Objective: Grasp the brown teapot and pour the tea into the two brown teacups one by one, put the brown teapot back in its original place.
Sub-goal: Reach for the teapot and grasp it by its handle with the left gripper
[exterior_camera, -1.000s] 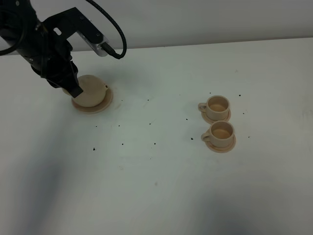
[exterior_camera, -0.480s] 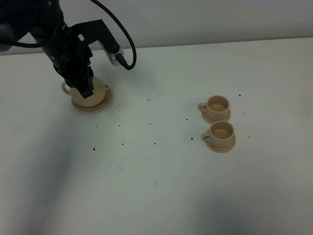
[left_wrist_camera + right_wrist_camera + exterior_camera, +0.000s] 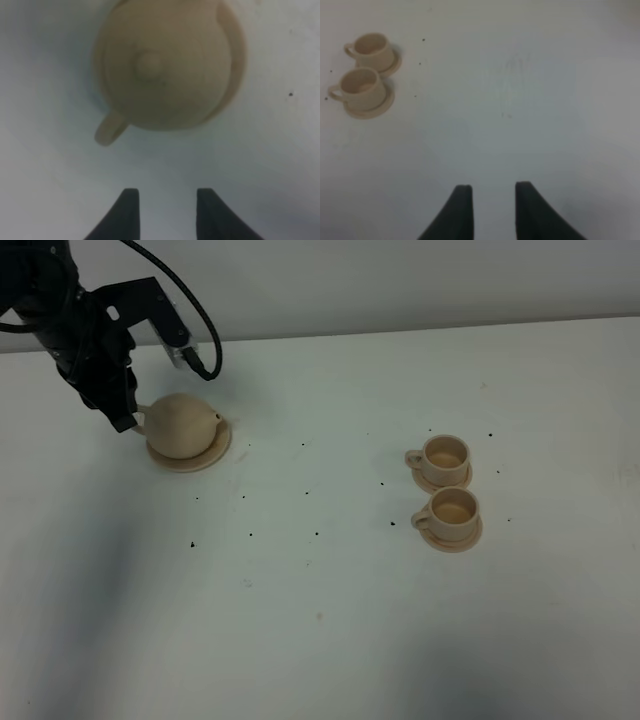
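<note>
My left claw (image 3: 165, 212), open and empty, sits beside the squat tan ceramic teapot (image 3: 182, 425), upper left of frame; its loop handle (image 3: 108, 131) points toward the claw.

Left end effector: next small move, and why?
Probably ease the left end effector forward and slightly sideways until its jaws straddle the handle, then close. It is open and empty. The teapot sits upright on its saucer. The handle lies ahead of the fingertips, apart from them and off the line of the gap between them.
</note>
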{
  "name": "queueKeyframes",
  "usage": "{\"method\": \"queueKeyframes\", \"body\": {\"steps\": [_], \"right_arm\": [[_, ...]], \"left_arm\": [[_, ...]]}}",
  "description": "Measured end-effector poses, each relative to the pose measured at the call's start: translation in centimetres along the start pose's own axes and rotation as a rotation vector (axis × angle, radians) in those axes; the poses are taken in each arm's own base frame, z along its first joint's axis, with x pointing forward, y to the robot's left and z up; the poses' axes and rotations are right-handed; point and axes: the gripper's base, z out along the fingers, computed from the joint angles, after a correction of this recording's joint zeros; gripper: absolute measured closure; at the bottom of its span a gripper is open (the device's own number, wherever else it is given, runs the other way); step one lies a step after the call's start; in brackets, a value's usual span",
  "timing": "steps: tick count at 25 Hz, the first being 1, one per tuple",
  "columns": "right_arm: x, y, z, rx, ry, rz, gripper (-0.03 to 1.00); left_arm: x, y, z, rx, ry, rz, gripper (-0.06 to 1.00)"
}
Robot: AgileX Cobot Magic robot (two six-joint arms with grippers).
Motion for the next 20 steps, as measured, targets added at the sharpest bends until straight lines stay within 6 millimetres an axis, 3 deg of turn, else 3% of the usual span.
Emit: {"method": "queueKeyframes", "body": {"steps": [5, 12, 20], "right_arm": [[0.0, 0.0, 0.0, 0.000, 0.000, 0.000, 0.73], [0.0, 0.0, 0.0, -0.001, 0.000, 0.000, 0.73], [0.0, 0.0, 0.0, -0.001, 0.000, 0.000, 0.73]], "left_arm": [[0.8, 1.6, 2.4, -0.057, -0.002, 0.039, 0.62], [0.5, 2.2, 5.5, -0.103, 0.004, 0.084, 0.62], [0.3, 2.5, 7.0, -0.136, -0.014, 0.097, 0.62]]}}
